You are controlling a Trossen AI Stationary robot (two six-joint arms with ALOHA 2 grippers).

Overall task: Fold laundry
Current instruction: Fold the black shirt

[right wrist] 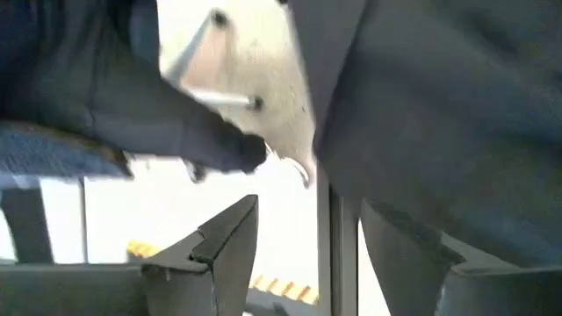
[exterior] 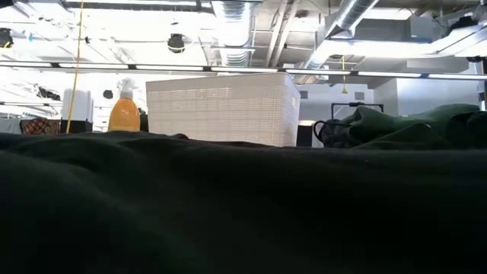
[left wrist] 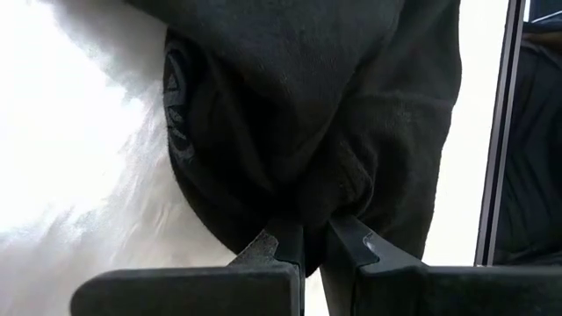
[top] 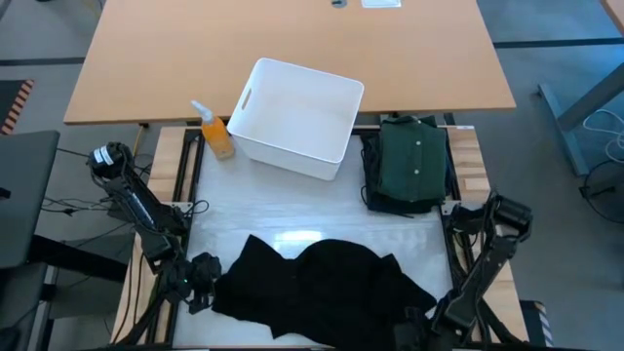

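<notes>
White and glossy, the bench (top: 322, 210) carries everything between the two dark arms, with a pale wooden table (top: 292, 49) beyond its far edge. At the near edge lies a crumpled black fleece garment (top: 317, 283), spread from the near-left corner almost to the near-right one — in the low view it fills the whole foreground as a dark mound. The left gripper (left wrist: 314, 250) sits at the garment's left end, by the bench's near-left corner, its two dark fingers (left wrist: 285, 241) pinched together on a fold of the black cloth. The right gripper (right wrist: 338, 241) is low at the near-right corner, at the garment's right end; its fingers stand wide apart with nothing between them, and dark cloth hangs close in front of them.

Farther back, at the far-right corner, a folded dark green buttoned shirt (top: 414, 161) lies on top of a darker folded garment (top: 375, 200) whose edge shows beneath it. At the middle of the far edge stands a white plastic bin (top: 297, 117), rectangular and turned slightly askew, part of it overhanging onto the wooden table. Just beside the bin's left wall, at the far-left part of the bench, stands an orange spray bottle (top: 216, 135) with a white trigger head — touching the bin or not, I cannot tell
</notes>
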